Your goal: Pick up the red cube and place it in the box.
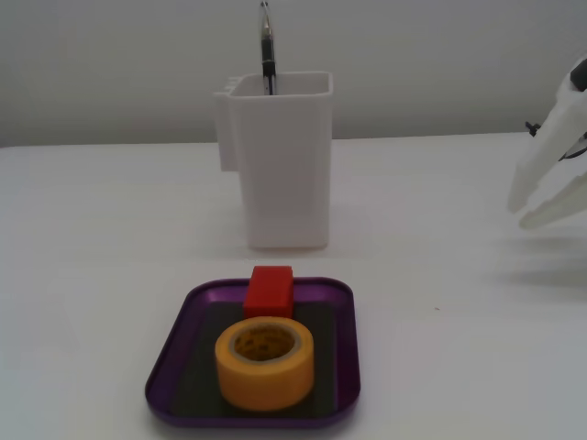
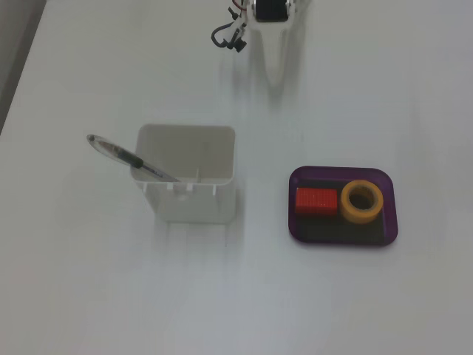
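Observation:
The red cube point(image 1: 269, 291) point(image 2: 316, 200) lies inside the box point(image 1: 348, 348) point(image 2: 342, 171), a shallow purple tray, on its dark bottom. It touches a yellow tape roll point(image 1: 266, 380) point(image 2: 361, 217) in the same tray. My white gripper point(image 1: 518, 215) hangs at the right edge of a fixed view, far from the tray. Its fingers are drawn together at the tips and hold nothing. In the fixed view from above the gripper point(image 2: 275, 78) appears at the top edge as one narrow white shape pointing down the picture.
A tall white plastic container point(image 1: 284, 165) point(image 2: 192, 207) stands behind the tray with a pen point(image 1: 268, 46) point(image 2: 122, 154) leaning in it. The table is plain white, and cables show by the gripper.

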